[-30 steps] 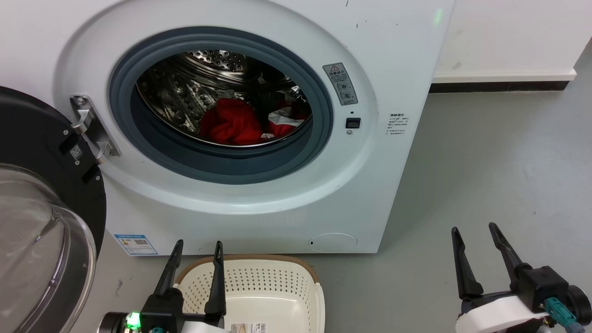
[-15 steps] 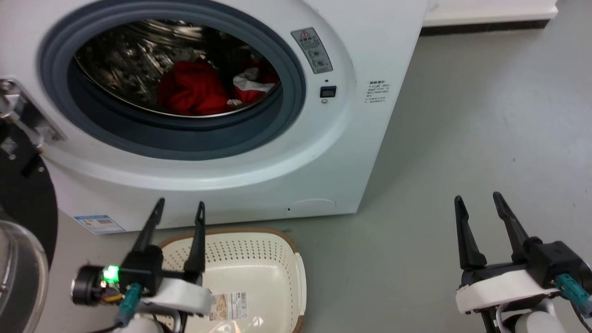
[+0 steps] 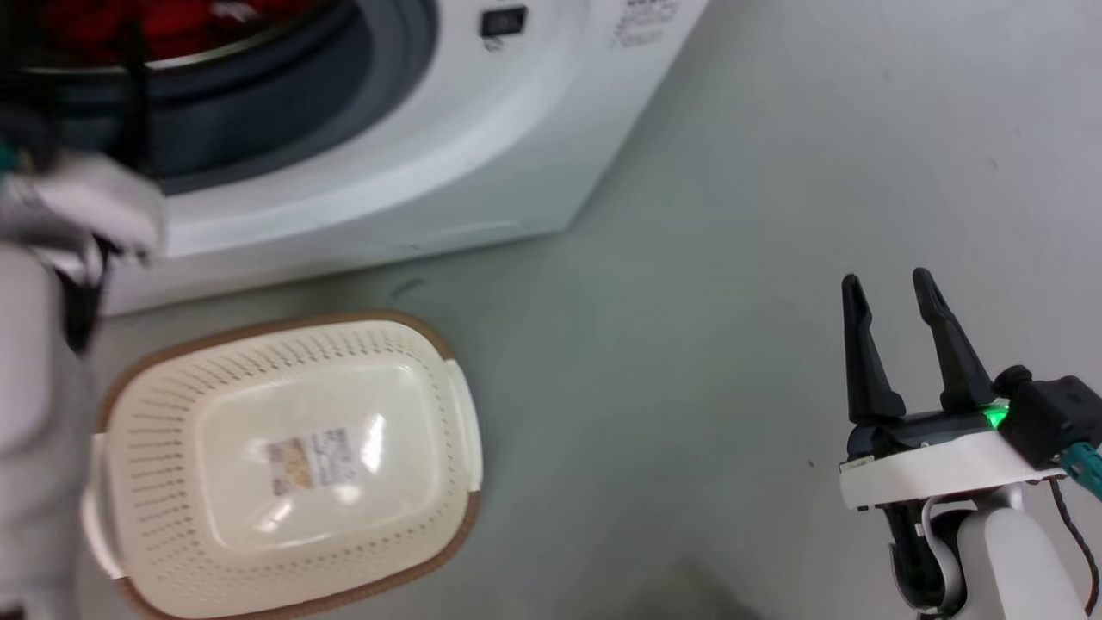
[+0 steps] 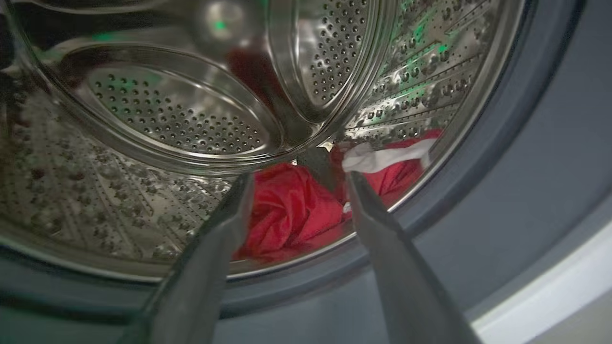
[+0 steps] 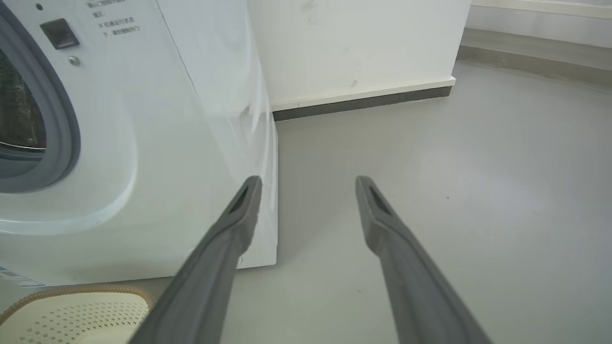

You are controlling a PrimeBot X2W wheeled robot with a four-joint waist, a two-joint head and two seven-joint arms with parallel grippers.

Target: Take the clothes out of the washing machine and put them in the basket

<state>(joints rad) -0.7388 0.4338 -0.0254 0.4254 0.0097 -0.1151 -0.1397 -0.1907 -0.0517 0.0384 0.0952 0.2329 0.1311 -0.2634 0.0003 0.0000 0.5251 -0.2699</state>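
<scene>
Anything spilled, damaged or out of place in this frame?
Nothing stands out. The basket sits upright and empty on the floor by the washing machine, the clothes lie in the drum, and the left claw, open, points at them. The right claw is open over the floor.

head downward; both wrists toward washer (image 5: pixel 143 119)

Washing machine (image 3: pixel 387 172): cut by top and left edges in head view; porthole cut to lower arc.
Clothes (image 4: pixel 287 210): lower folds hidden behind drum lip in left wrist view; blurred red sliver at head view's top edge.
Left forearm (image 3: pixel 34 387): blurred, cut by left edge, overlaps basket (image 3: pixel 284 323) left edge.
Basket label (image 3: pixel 314 461): print unreadable.
Right wrist view: basket cut by bottom-left corner.
</scene>
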